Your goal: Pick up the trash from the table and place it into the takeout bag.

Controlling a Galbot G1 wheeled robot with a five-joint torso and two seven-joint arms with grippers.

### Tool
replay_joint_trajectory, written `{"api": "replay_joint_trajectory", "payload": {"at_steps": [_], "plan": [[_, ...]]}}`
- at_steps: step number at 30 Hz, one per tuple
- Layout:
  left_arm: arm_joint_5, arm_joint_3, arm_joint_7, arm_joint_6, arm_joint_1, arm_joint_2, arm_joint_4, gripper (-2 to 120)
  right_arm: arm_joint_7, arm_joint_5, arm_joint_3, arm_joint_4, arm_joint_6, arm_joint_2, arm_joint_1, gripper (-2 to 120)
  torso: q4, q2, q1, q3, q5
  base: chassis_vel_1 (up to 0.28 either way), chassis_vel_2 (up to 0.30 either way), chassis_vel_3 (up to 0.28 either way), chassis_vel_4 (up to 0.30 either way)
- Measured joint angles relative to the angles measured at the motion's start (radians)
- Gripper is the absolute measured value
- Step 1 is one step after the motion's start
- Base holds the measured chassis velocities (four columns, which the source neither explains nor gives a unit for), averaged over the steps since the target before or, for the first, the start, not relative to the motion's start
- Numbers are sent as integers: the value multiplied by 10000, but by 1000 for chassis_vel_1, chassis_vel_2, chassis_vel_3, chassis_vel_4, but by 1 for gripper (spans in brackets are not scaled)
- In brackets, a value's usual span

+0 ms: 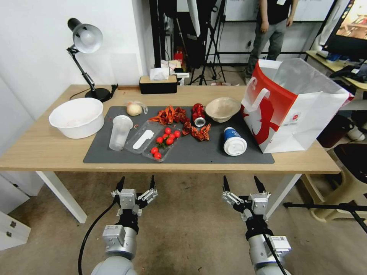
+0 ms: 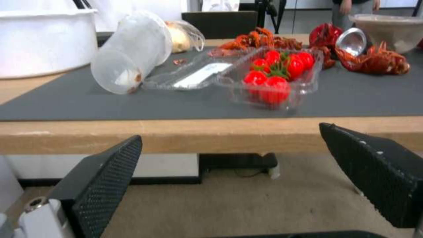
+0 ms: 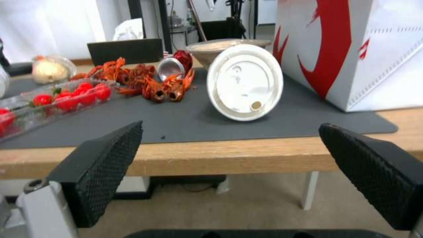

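Head view: both arms hang in front of the near edge of the table (image 1: 46, 152), just above the level of its top, the left gripper (image 1: 136, 183) in front of the near-left part of the dark grey mat (image 1: 214, 154) and the right gripper (image 1: 244, 185) in front of its near-right part, each with its 2 black fingers spread wide and holding nothing. On the mat lie the pieces of trash: a clear plastic cup (image 1: 120, 132) on its side at the left, a pale round item in clear wrap (image 1: 135, 109) at the far-left edge, a crushed red drink can (image 1: 198, 114) near the far middle, a beige bowl (image 1: 223, 109) just right of the can, and a blue-and-white lidded paper cup (image 1: 233, 141) tipped on its side at the near right, lid toward the robot. Between the clear cup and the can are an open clear plastic tray (image 1: 153, 140) with red cherry tomatoes (image 1: 165, 139) and a scatter of red crayfish shells (image 1: 179, 120). The takeout bag (image 1: 294, 110) stands open on the right end of the table, its near corner on the mat, just right of the paper cup. A large white bowl (image 1: 77, 117) sits on the bare wood left of the mat, with a desk lamp (image 1: 86, 57) and a black tissue box (image 1: 158, 84) along the far edge.
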Motion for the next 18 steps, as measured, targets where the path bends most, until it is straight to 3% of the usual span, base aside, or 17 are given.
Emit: {"api": "replay_joint_trajectory", "payload": {"at_steps": [6, 11, 18], "plan": [[12, -28, 74, -73, 3, 12, 82, 100, -66, 1243, 440, 220, -610, -501, 628, 100, 0, 0, 0, 0, 0, 0, 0, 0, 0], [26, -50, 89, -73, 15, 6, 82, 100, -49, 1622, 579, 317, -951, -779, 994, 100, 0, 0, 0, 0, -1, 0, 0, 0, 0], [78, -124, 99, -96, 66, -95, 82, 100, 193, 2025, 514, 72, -1462, -1730, 2318, 100, 0, 0, 0, 1, 1, 0, 0, 0, 0]]}}
